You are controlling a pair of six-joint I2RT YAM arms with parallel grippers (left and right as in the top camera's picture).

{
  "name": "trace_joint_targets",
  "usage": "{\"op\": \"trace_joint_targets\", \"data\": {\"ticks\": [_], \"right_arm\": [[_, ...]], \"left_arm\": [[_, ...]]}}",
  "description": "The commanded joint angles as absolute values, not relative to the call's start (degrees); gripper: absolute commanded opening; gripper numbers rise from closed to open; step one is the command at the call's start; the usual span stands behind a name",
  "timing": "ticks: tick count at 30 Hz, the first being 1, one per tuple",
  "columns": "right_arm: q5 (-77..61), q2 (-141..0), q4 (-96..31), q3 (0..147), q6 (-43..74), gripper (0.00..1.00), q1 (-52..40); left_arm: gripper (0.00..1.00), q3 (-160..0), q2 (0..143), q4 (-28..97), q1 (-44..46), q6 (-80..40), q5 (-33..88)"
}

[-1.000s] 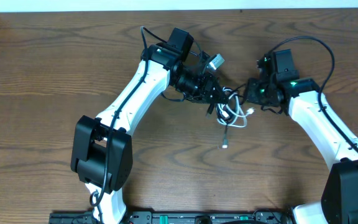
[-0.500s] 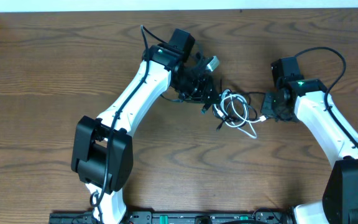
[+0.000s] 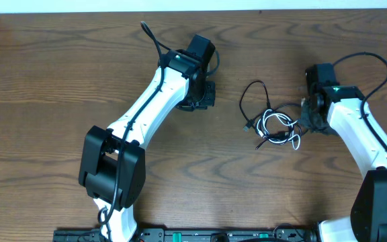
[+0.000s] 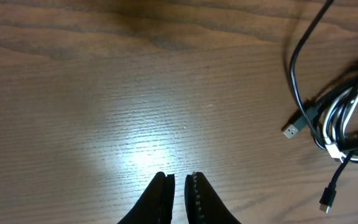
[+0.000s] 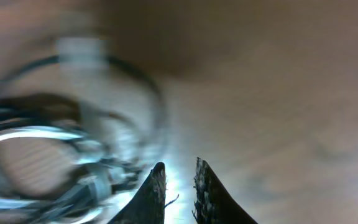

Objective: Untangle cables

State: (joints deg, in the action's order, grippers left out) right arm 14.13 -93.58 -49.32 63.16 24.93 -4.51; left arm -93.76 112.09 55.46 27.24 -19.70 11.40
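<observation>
The black and white cables (image 3: 274,124) lie tangled on the table between the arms. The black one loops up and left (image 3: 250,101); the white one is coiled in the bundle (image 3: 279,121). My left gripper (image 3: 205,94) is shut and empty, well left of the cables. In the left wrist view its jaws (image 4: 178,179) point at bare wood, with the cables (image 4: 347,118) and a black plug (image 4: 293,129) at the right. My right gripper (image 3: 306,118) sits at the bundle's right edge. In the blurred right wrist view its jaws (image 5: 179,167) stand slightly apart with nothing between them, and the cables (image 5: 55,155) lie to their left.
The brown wooden table (image 3: 59,101) runs to a white wall at the back. Thick black wires arch from each arm's wrist, the left one (image 3: 152,39) and the right one (image 3: 371,60). A dark rail (image 3: 200,235) runs along the front edge.
My left gripper has let go of the cables and pulled back left. The bundle has slid right along with my right gripper, and the black cable's loop has spread out.
</observation>
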Motion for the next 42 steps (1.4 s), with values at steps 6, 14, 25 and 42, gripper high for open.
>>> {"op": "trace_joint_targets", "data": {"ticks": [6,14,25,42], "right_arm": [[-22.61,-93.01,-40.16,62.92,11.49,0.03,-4.69],[-22.92,-92.99,-40.91,63.22,12.25,0.42,2.59],[-22.85,-92.99,-44.53,63.22,13.21,0.48,14.46],[-22.61,-92.99,-45.89,63.2,11.46,0.49,15.33]], "left_arm": [[0.27,-93.65,112.09,52.12,28.16,-14.2,24.49],[0.4,-93.6,112.31,45.89,29.67,-14.22,30.68],[0.4,-93.6,121.73,29.3,38.11,-23.07,27.11],[0.39,-93.58,128.64,26.55,45.74,-28.23,9.23]]}}
